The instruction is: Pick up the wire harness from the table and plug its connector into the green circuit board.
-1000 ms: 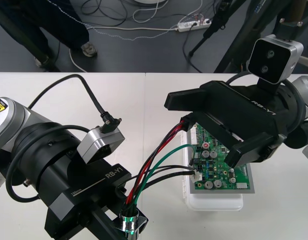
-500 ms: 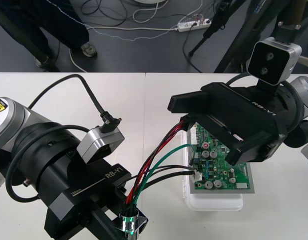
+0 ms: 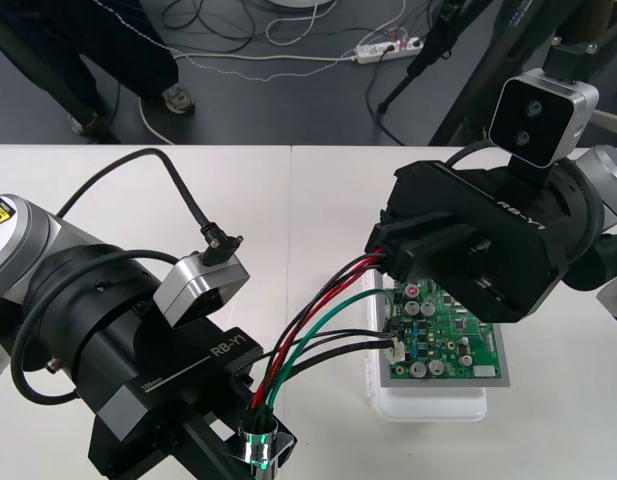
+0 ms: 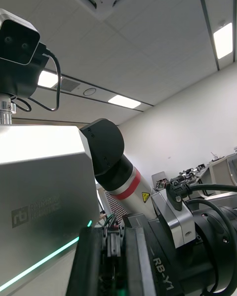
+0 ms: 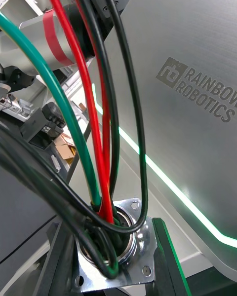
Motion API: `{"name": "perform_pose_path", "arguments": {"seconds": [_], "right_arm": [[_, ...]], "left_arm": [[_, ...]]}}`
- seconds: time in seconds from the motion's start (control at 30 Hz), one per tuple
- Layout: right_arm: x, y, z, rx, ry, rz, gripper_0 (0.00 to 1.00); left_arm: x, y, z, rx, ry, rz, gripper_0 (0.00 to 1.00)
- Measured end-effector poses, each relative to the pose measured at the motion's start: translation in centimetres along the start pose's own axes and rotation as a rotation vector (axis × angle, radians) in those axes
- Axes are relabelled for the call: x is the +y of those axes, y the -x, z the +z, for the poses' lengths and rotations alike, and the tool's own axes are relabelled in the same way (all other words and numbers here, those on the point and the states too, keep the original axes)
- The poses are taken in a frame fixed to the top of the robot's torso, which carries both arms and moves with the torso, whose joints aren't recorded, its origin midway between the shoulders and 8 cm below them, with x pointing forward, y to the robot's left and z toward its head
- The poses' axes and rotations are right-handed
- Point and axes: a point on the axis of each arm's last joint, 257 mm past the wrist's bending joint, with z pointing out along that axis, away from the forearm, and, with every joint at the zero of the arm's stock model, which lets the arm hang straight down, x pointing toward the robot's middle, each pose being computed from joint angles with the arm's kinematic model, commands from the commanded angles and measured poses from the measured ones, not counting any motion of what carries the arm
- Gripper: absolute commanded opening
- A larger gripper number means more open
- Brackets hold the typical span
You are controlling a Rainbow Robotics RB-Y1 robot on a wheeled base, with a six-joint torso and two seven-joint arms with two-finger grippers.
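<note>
Since a second ago my right gripper (image 3: 386, 250) has clamped together on the thin red, black and green wire harness (image 3: 318, 320), over the green circuit board (image 3: 443, 340)'s far left corner. My left gripper (image 3: 256, 448) pinches its round flanged metal socket (image 5: 116, 246).

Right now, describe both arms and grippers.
Left arm: silver link with a red ring and yellow warning sticker, then black housing. Left gripper: black, lettered RB-Y1, with a small silver wrist camera fed by a looping black cable. Right gripper: black, boxy, lettered RB-Y1, topped by a silver two-lens camera.
</note>
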Motion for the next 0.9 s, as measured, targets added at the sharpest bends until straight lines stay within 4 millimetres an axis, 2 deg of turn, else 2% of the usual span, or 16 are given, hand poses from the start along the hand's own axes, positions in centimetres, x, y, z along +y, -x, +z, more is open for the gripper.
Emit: {"name": "perform_pose_path", "arguments": {"seconds": [0.4,0.43,0.47,0.5,0.73,0.9], "right_arm": [[0.01,0.03,0.01,-0.001,0.001,0.0,0.0],[0.01,0.04,0.01,-0.002,0.001,0.0,0.0],[0.01,0.04,0.01,-0.002,0.001,0.0,0.0],[0.02,0.06,0.01,-0.002,0.001,0.001,0.0],[0.03,0.1,0.0,-0.004,0.001,0.001,0.0],[0.03,0.11,0.0,-0.004,0.001,0.001,0.0]], "left_arm": [[-0.01,0.02,0.01,-0.001,-0.001,0.0,0.01],[-0.02,0.02,0.01,-0.001,-0.001,0.0,0.25],[-0.03,0.03,0.01,-0.001,-0.001,0.0,0.71],[-0.04,0.04,0.01,-0.001,-0.002,0.0,0.98],[-0.15,0.12,0.01,-0.005,-0.006,0.0,1.0],[0.67,0.16,-0.46,-0.02,0.012,-0.019,1.0]]}}
